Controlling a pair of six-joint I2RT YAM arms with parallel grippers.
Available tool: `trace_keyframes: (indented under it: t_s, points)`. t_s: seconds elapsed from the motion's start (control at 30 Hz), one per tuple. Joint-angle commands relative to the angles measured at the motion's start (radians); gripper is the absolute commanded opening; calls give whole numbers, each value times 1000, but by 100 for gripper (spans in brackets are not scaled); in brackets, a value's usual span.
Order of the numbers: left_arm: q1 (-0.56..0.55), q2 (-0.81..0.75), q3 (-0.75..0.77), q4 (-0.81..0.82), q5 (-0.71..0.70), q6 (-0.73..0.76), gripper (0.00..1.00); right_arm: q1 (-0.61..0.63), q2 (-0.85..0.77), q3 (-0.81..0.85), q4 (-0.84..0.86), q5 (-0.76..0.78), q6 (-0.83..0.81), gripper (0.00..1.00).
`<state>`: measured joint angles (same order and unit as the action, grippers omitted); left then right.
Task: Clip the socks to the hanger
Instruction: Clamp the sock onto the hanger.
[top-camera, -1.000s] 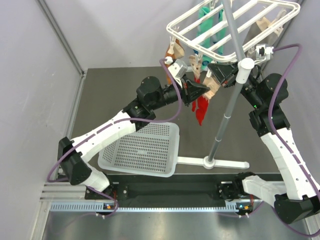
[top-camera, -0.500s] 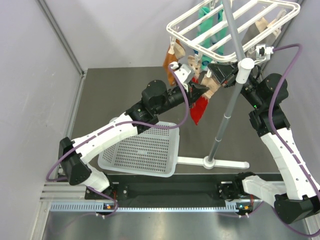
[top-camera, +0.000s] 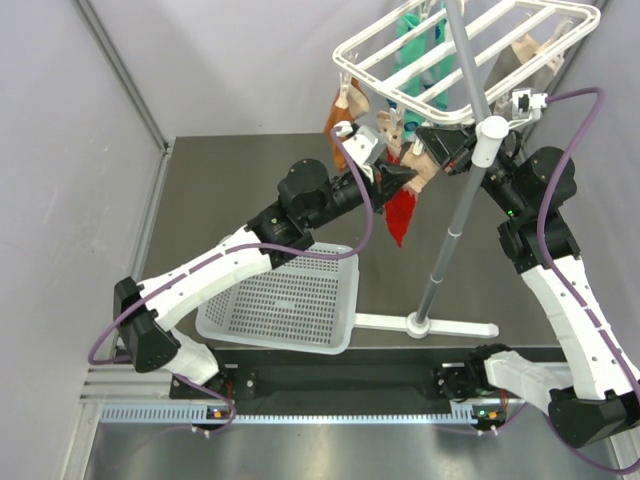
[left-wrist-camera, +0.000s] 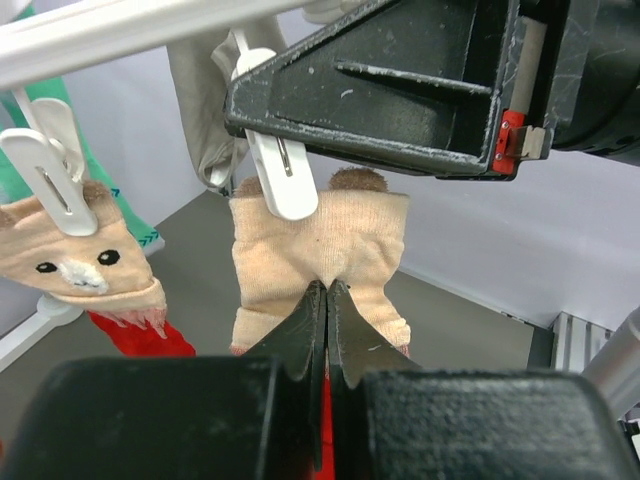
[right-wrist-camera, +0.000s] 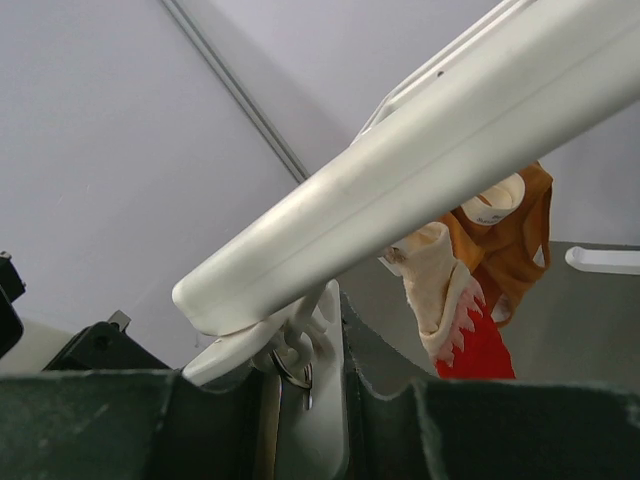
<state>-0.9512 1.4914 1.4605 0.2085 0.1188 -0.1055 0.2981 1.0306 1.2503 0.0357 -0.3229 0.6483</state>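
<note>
The white hanger (top-camera: 400, 92) stands on a grey pole (top-camera: 455, 220). Mint-green socks (top-camera: 415, 45) hang under its far side. My left gripper (top-camera: 405, 178) is shut on a red sock with a tan cuff (left-wrist-camera: 320, 240), and the left wrist view shows the jaws (left-wrist-camera: 326, 290) pinching the tan part just below a white clip (left-wrist-camera: 282, 175). That clip's tip overlaps the sock's top edge. My right gripper (top-camera: 432, 150) is shut on this clip (right-wrist-camera: 320, 400) under the hanger bar (right-wrist-camera: 430, 170). A second red sock with a bear face (left-wrist-camera: 85, 265) hangs clipped to the left.
A white perforated basket (top-camera: 280, 300) lies on the table under my left arm. The hanger's white foot (top-camera: 430, 325) stretches along the near edge. An orange-brown sock (right-wrist-camera: 515, 240) and beige socks (top-camera: 530, 50) also hang from the frame.
My left arm swung slightly right and then back, and the red sock swayed with it. The right arm has held still on the clip.
</note>
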Motion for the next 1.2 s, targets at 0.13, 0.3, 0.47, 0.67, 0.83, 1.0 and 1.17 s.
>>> trace_keyframes:
  t_s: [0.13,0.3,0.47,0.67,0.83,1.0,1.17]
  points:
    - [-6,-74,-8,37,-10,16,0,7,8,40,-69,-5,-13,0]
    - [-4,-95,-12,6,-31,43,0,9,8,44,-68,-5,-15,0]
    - [-4,-100,-17,0,-33,55,0,7,9,38,-63,-8,-12,0]
    - [-6,-77,-5,-9,-19,52,0,7,13,54,-74,-10,-15,0]
    - [-9,-54,15,-43,-1,75,0,7,14,64,-82,-8,-16,0]
    - [-20,-57,15,-70,-50,125,0,7,20,63,-80,-5,-16,0]
    - [-21,-60,17,-66,-58,139,0,7,28,61,-74,-11,-12,0]
